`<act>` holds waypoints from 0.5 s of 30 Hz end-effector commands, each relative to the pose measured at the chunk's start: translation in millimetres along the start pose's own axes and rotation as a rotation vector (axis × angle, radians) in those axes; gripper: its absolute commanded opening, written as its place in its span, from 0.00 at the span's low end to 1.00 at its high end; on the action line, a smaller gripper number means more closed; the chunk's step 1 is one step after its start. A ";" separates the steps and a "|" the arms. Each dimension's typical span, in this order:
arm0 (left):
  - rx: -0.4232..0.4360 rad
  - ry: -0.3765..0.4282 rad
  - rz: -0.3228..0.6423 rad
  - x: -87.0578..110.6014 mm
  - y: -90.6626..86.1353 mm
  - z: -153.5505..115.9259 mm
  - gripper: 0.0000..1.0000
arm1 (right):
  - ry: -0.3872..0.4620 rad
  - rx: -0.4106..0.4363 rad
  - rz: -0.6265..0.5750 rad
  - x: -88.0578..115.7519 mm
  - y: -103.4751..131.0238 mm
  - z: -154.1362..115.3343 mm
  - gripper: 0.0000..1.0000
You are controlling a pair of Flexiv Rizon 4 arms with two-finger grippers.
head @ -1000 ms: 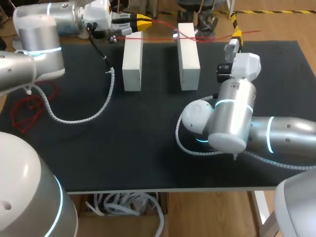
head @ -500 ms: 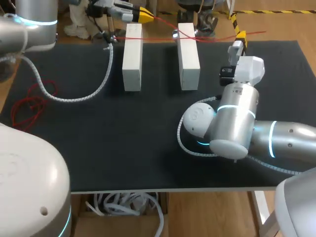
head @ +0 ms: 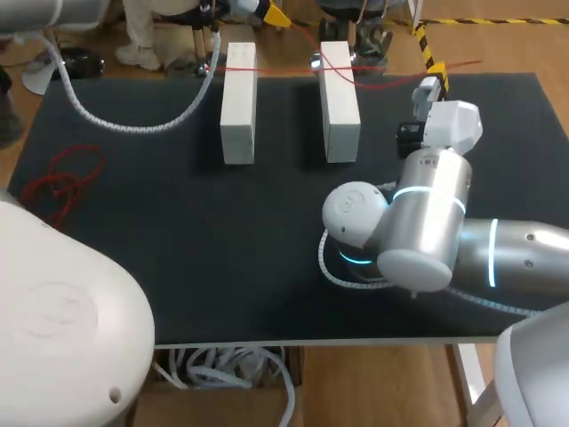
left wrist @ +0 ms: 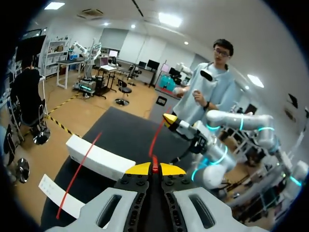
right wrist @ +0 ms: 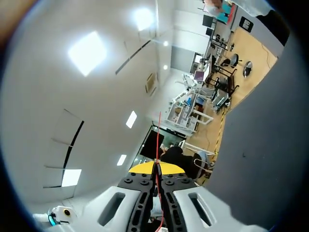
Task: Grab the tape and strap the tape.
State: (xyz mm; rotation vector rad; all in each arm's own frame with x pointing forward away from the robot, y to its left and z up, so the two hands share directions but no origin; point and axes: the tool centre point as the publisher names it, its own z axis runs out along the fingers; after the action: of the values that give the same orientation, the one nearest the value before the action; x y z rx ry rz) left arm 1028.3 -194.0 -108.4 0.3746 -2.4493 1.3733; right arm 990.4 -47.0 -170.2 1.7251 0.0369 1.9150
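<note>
A thin red tape [head: 293,68] is stretched over the tops of two upright white blocks, the left block [head: 238,105] and the right block [head: 339,102], at the table's far side. My left gripper [head: 270,12] is above the far edge, behind the blocks, shut on one end of the tape. My right gripper [head: 436,68] is to the right of the blocks, shut on the other end. In the left wrist view the tape [left wrist: 158,137] runs from the left gripper [left wrist: 154,168] to the right gripper [left wrist: 170,119]. In the right wrist view the tape [right wrist: 158,135] leads ahead from the shut fingertips [right wrist: 156,167].
A loose coil of red tape [head: 59,182] lies at the table's left edge. My left arm's white spiral cable [head: 133,122] hangs over the far left of the black table [head: 196,249]. My right arm's bulky elbow [head: 418,231] stands over the near right.
My left arm has swung back and up, carrying its gripper farther behind the blocks with the tape. My right gripper has shifted slightly right.
</note>
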 end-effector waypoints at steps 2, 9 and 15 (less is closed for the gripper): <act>-0.383 0.063 -0.048 -13.6 -13.9 -2.2 0.00 | -0.058 0.006 -0.035 10.1 2.0 7.2 0.00; -0.473 0.011 -0.105 -16.3 -22.8 -2.8 0.00 | -0.053 0.024 -0.065 14.2 -3.1 11.9 0.00; -0.524 -0.119 -0.124 -13.1 -24.6 -5.2 0.00 | -0.038 0.036 -0.081 17.5 -9.6 16.3 0.00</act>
State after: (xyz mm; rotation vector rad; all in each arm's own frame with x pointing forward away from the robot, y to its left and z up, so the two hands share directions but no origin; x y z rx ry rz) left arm 1060.3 -197.1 -101.0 0.4932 -2.5807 0.9609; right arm 1005.9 -37.6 -158.0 1.7506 0.1256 1.8407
